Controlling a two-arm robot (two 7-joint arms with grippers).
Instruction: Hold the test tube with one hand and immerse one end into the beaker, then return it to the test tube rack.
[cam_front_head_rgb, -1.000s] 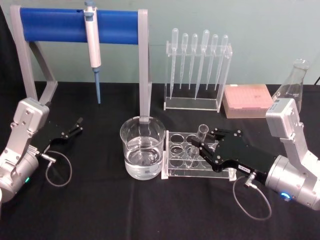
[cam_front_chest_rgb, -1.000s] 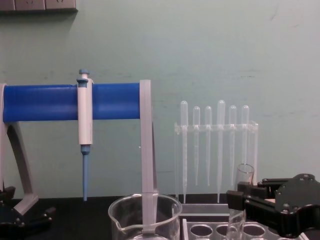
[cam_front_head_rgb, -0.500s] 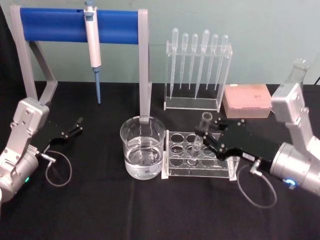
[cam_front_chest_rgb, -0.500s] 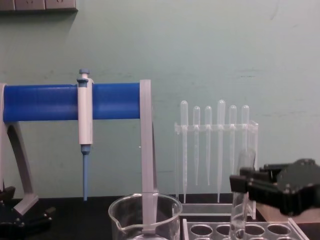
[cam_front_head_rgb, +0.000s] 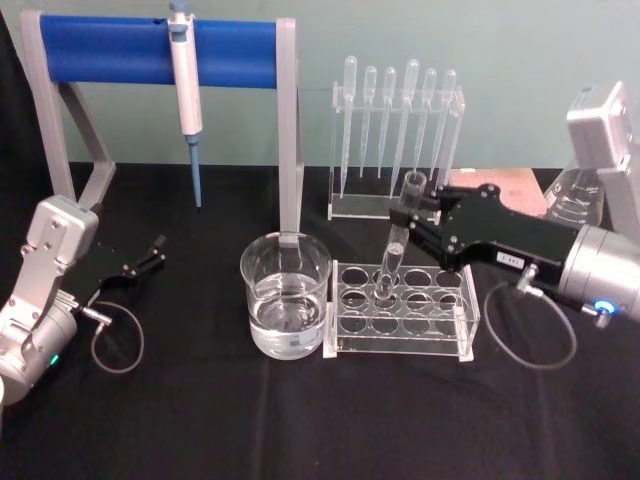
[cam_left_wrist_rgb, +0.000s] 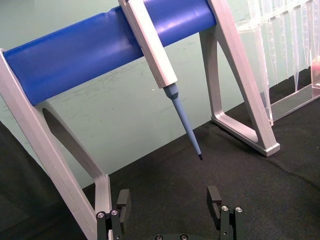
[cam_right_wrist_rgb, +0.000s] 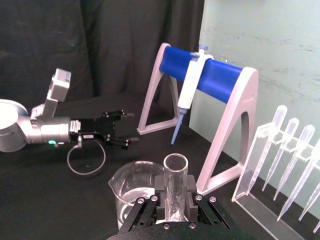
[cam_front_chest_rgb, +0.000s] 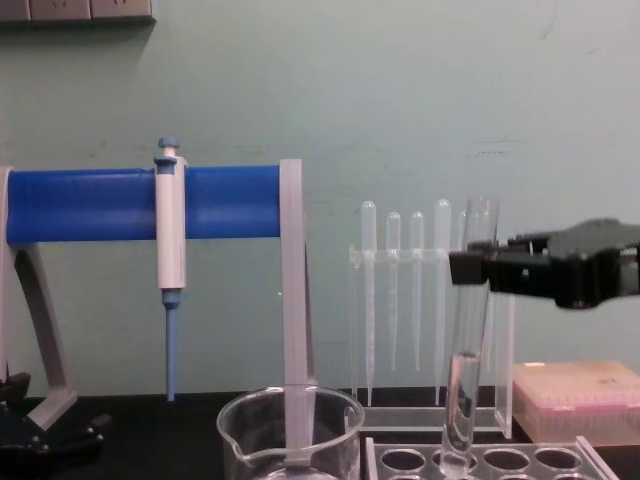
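Note:
The test tube (cam_front_head_rgb: 398, 240) is a clear glass tube, slightly tilted, with its round bottom right at the top of the clear rack (cam_front_head_rgb: 466, 322). My right gripper (cam_front_head_rgb: 412, 217) is shut on the tube just below its open rim. From the side, the test tube (cam_front_chest_rgb: 465, 360) hangs from the right gripper (cam_front_chest_rgb: 470, 268). The right wrist view looks down on the tube's rim (cam_right_wrist_rgb: 175, 164). The beaker (cam_front_head_rgb: 285, 298), holding water, stands to the left of the rack; the tube is not over it. My left gripper (cam_front_head_rgb: 150, 255) rests open at the far left.
A blue pipette stand (cam_front_head_rgb: 130, 50) with a hanging pipette (cam_front_head_rgb: 185, 85) stands behind the beaker. A rack of plastic pipettes (cam_front_head_rgb: 395, 140), a pink tip box (cam_front_chest_rgb: 575, 395) and a glass flask (cam_front_head_rgb: 575, 200) are at the back right.
My right gripper has risen with the test tube, lifting it out of the rack hole until its bottom sits at the rack's top. The left arm has not moved.

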